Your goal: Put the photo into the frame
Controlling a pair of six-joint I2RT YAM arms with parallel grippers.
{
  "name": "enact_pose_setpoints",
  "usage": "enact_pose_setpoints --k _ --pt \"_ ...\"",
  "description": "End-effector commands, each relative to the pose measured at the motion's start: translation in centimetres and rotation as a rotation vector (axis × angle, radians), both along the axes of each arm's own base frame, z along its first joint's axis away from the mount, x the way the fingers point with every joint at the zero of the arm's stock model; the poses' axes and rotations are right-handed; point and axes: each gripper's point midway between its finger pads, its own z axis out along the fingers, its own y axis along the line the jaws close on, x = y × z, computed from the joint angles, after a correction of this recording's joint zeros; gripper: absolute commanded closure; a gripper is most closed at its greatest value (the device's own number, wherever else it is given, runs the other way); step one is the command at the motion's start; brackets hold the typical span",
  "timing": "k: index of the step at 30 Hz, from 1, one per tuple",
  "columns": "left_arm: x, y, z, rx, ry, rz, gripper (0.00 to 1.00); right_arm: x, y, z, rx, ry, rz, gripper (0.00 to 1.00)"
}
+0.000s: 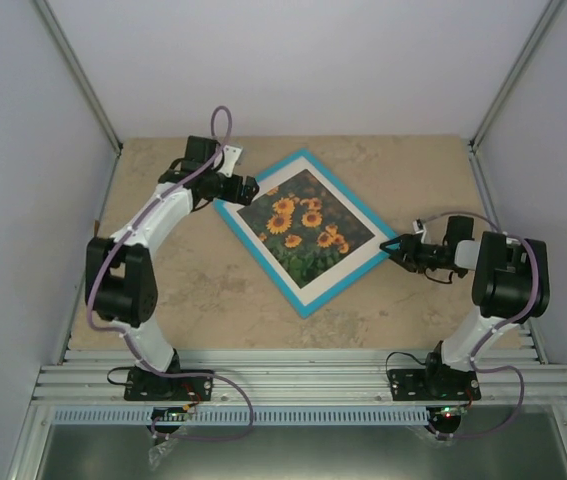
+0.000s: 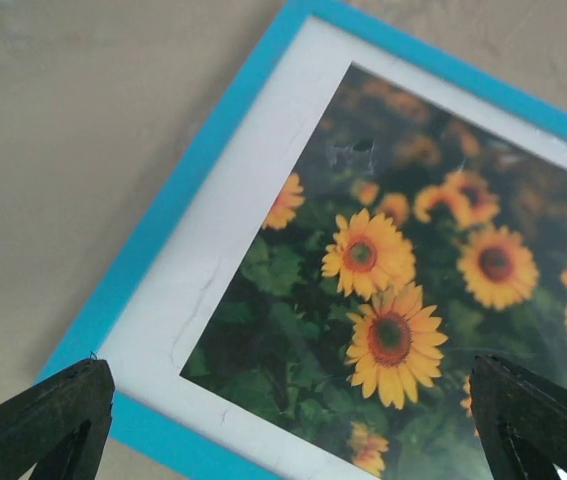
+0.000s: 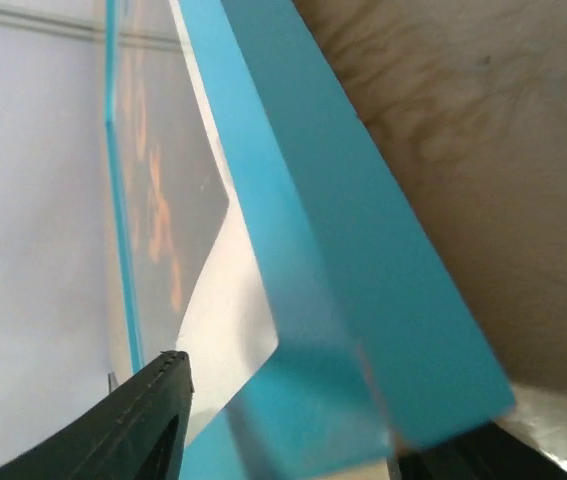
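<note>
**Photo's sitting in the frame, arms at two corners**

From where I'm standing, the frame (image 1: 260, 258) lies flat on the table (image 1: 193, 290), blue side up and turned like a diamond. The photo (image 1: 305, 228) is inside it, with a white mat (image 1: 348, 270) around it (sunflowers, looks nice). The left gripper (image 1: 248, 188) hangs over the frame's left corner, fingers spread wide. The right gripper (image 1: 391, 247) has its fingers partly apart on either side of the right corner. Can't tell if it's actually pinching it.
</note>
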Motion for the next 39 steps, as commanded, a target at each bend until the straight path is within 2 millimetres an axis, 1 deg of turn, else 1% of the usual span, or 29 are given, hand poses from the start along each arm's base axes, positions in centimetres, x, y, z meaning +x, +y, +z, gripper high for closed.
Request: enact_pose_setpoints --k 1,3,5,8,9,10,12,15,18,20,21,23,26,30,32,34,37,39 --pt "1.0 1.1 -3.4 0.003 0.141 0.011 0.02 1.3 -1.8 0.5 -0.092 -0.061 -0.025 0.42" --pt "1.8 1.3 -3.8 -0.032 0.164 0.025 0.02 1.2 -2.3 0.5 -0.115 -0.053 -0.035 0.33" --pt "2.5 1.5 -4.4 -0.032 0.171 0.032 0.02 0.9 -3.0 0.0 -0.165 -0.031 -0.052 0.25" --pt "4.0 2.0 -4.9 -0.024 0.169 0.037 0.02 0.3 -5.2 -0.8 -0.258 0.015 -0.107 0.16" --pt "4.5 2.2 -5.5 -0.021 0.176 0.040 0.02 0.1 -5.9 -0.9 -0.274 0.028 -0.125 0.11" --pt "5.1 2.4 -5.6 -0.018 0.174 0.041 0.02 0.0 -6.4 -0.9 -0.276 0.038 -0.140 0.09" --pt "6.2 2.9 -6.3 -0.008 0.179 0.044 0.02 -0.3 -6.9 -0.6 -0.267 0.046 -0.158 0.07" --pt "7.9 3.1 -7.0 -0.001 0.172 0.026 0.02 -0.7 -6.6 0.3 -0.247 0.019 -0.149 0.07" --pt "9.2 2.4 -8.3 -0.006 0.198 -0.015 0.02 -1.4 -5.9 0.6 -0.222 -0.004 -0.149 0.07" --pt "9.9 2.0 -9.7 -0.014 0.241 -0.029 0.03 -1.9 -5.6 0.7 -0.221 -0.018 -0.153 0.07" --pt "10.6 1.8 -9.6 -0.020 0.241 -0.036 0.05 -2.1 -5.5 0.8 -0.222 -0.024 -0.153 0.07" --pt "10.7 1.4 -10.9 -0.029 0.278 -0.057 0.08 -2.6 -4.9 0.9 -0.223 -0.034 -0.146 0.07" --pt "9.9 0.8 -12.5 -0.044 0.320 -0.103 0.14 -3.1 -4.0 0.7 -0.234 -0.049 -0.123 0.07" --pt "7.4 0.4 -14.0 -0.055 0.388 -0.164 0.22 -3.8 -3.3 -0.1 -0.243 -0.042 -0.116 0.06" --pt "5.6 0.4 -14.7 -0.054 0.420 -0.190 0.25 -3.8 -2.9 -0.4 -0.229 -0.032 -0.109 0.06" --pt "3.5 0.4 -14.6 -0.056 0.438 -0.234 0.27 -3.6 -2.5 -1.0 -0.211 -0.012 -0.100 0.06" --pt "0.3 0.5 -14.6 -0.049 0.461 -0.296 0.29 -2.9 -2.3 -1.8 -0.202 0.011 -0.085 0.06" --pt "-2.4 0.4 -14.6 -0.046 0.480 -0.351 0.31 -2.1 -2.3 -2.1 -0.202 0.018 -0.071 0.07"
